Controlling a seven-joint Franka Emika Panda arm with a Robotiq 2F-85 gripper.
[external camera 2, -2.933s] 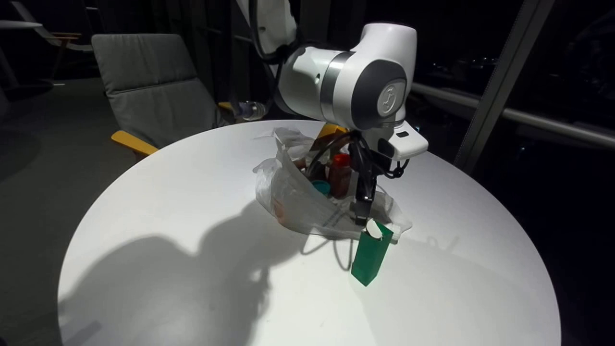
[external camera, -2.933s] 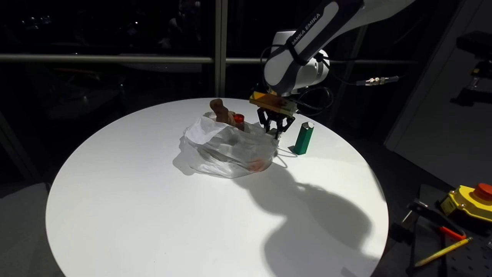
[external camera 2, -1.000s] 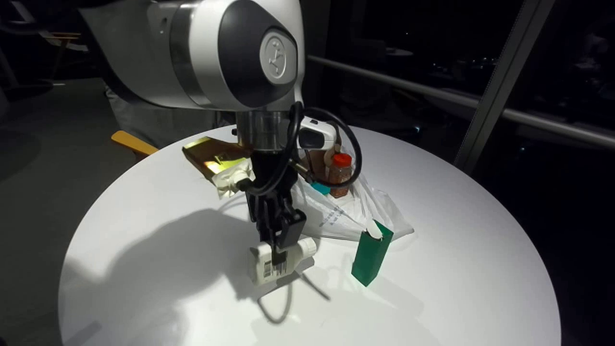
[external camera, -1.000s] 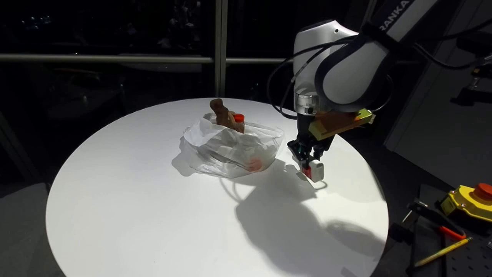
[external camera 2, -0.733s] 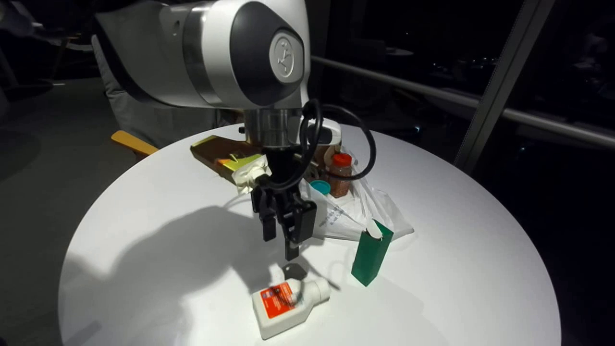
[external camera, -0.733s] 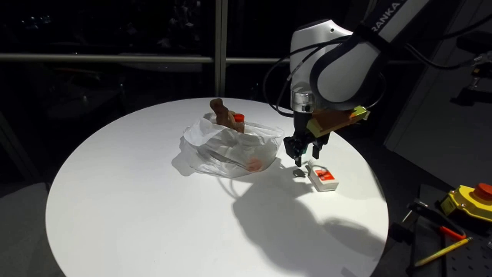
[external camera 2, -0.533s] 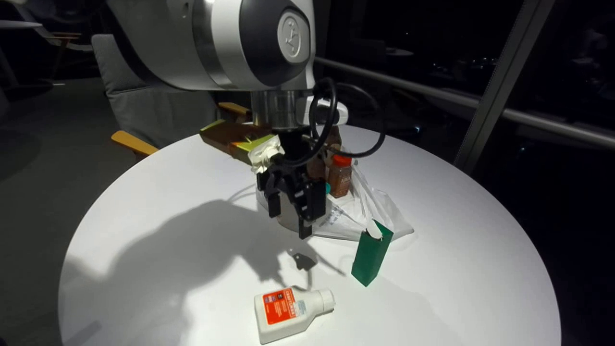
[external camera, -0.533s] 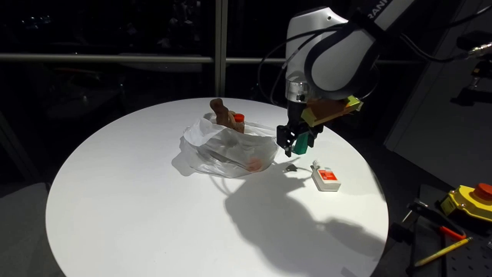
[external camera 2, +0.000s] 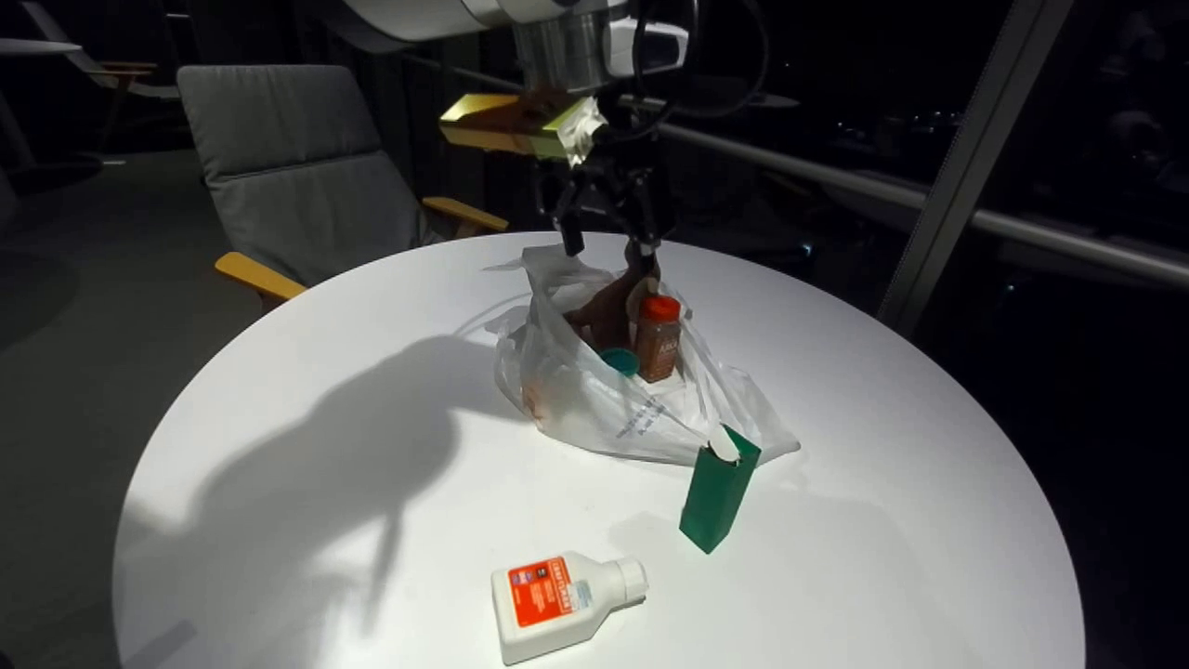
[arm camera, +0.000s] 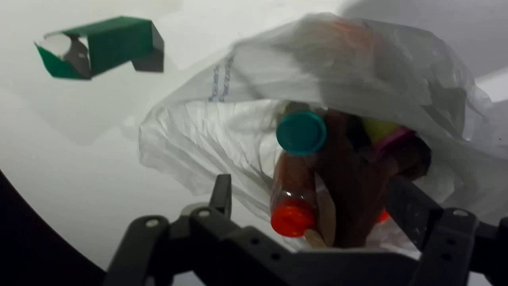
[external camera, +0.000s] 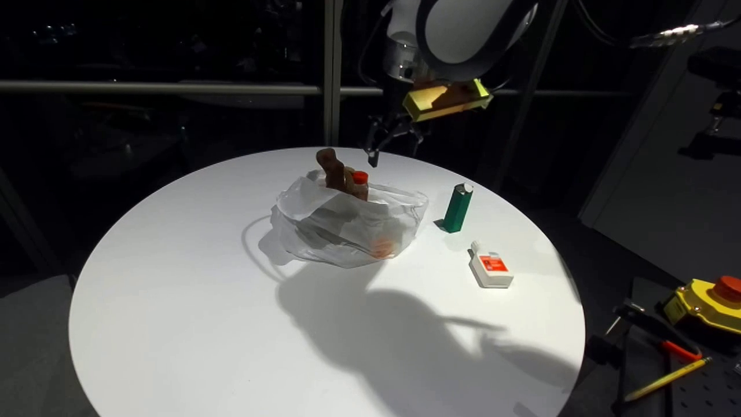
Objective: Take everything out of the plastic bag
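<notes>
The plastic bag [external camera: 341, 229] gapes below our gripper [arm camera: 307, 180], spread wide; we should pinch the protruding brown toy [external camera: 333, 169] squarely, without catching the bag.

1 plastic bag [external camera 2: 585, 409], 1 green box [external camera 2: 715, 497], 1 white bottle [external camera 2: 555, 609], 1 red-capped jar [external camera 2: 658, 346], 1 round teal piece [arm camera: 301, 133], 1 brown plush toy [external camera 2: 608, 318], 1 yellow pencil [external camera: 666, 381], 1 e-stop [external camera: 709, 306] — orange stuff [external camera: 382, 248] showing through the bag — can't count it.
</notes>
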